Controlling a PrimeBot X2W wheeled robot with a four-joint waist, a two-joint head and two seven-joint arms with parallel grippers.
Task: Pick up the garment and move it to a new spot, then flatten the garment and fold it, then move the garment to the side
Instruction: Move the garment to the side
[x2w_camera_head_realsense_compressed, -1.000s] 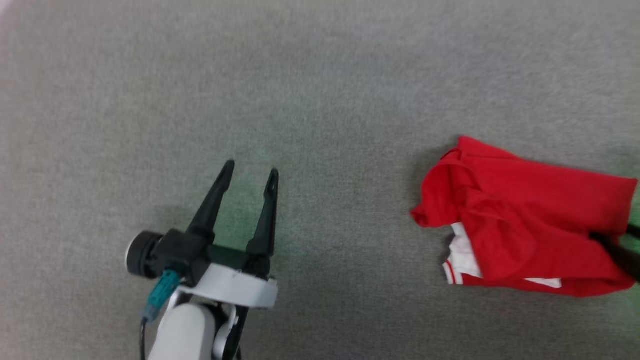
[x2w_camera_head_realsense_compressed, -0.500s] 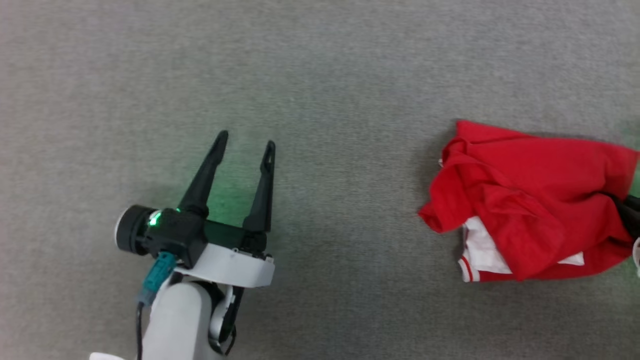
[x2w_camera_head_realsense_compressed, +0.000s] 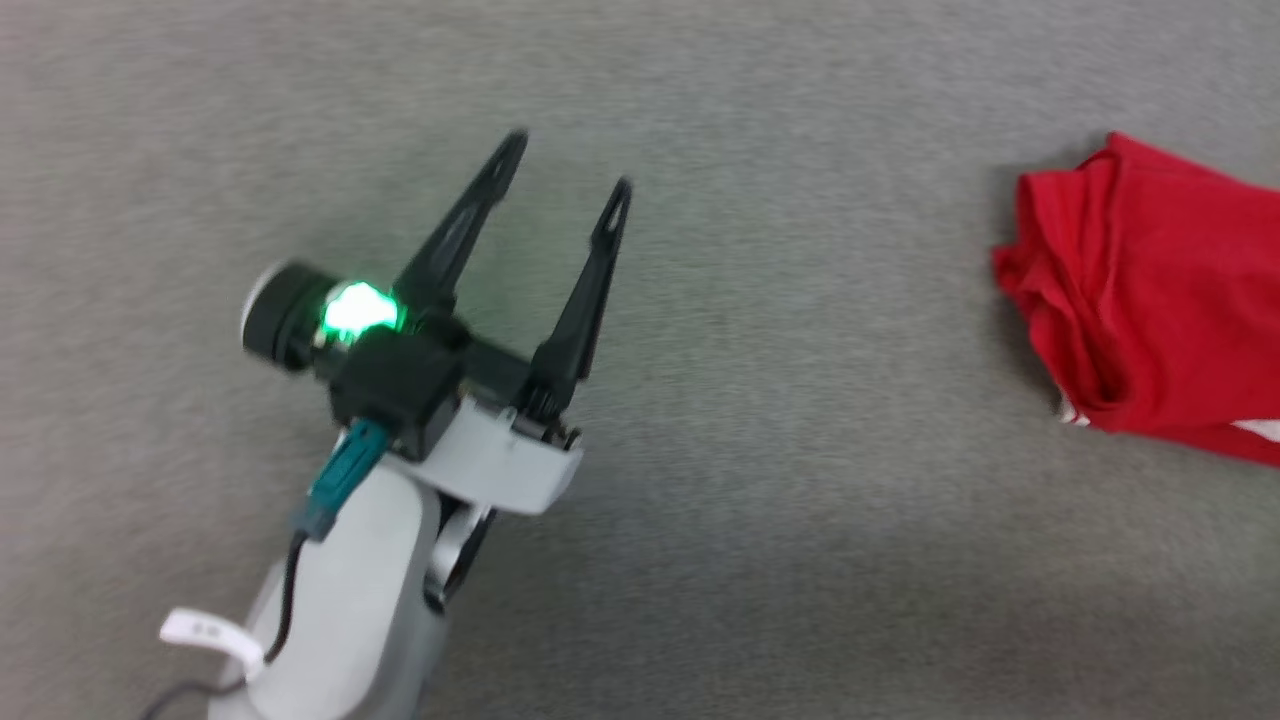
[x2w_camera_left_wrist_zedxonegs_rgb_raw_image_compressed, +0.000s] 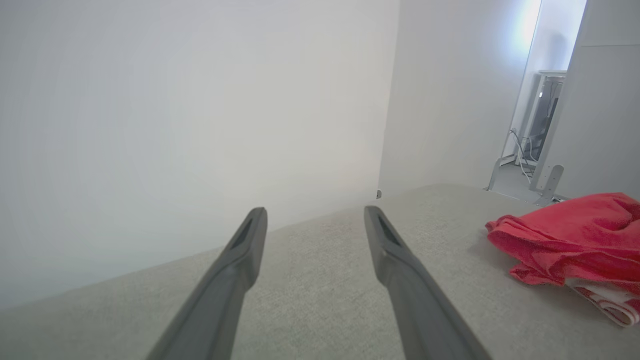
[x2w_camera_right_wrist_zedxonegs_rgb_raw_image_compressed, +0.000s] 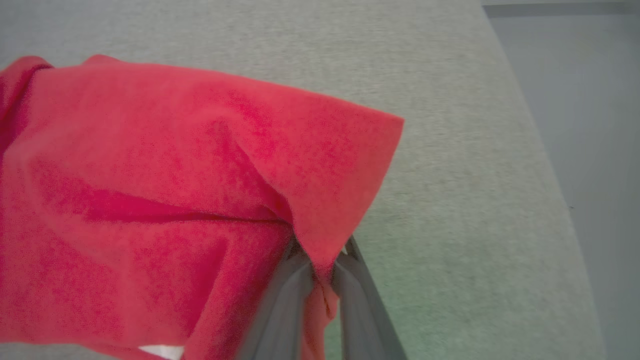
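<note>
Grey surface (x2w_camera_head_realsense_compressed: 700, 560) carries the garment (x2w_camera_head_realsense_compressed: 1150, 300), folded into a compact bundle at the head view's right. Right gripper (x2w_camera_right_wrist_zedxonegs_rgb_raw_image_compressed: 324, 252) clenched on a red fold; left gripper (x2w_camera_head_realsense_compressed: 567, 165) spread wide, holding nothing. Looks like step 3 of 3: move to the side underway, rest done.

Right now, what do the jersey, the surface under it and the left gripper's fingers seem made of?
Jersey: soft matte knit cloth, probably sports fabric; it creases and sags in folds.
Surface: grey matte textile, woven or felt-like, with fine speckled grain.
Left gripper fingers: likely hard plastic, dark, smooth, slightly dull.
</note>
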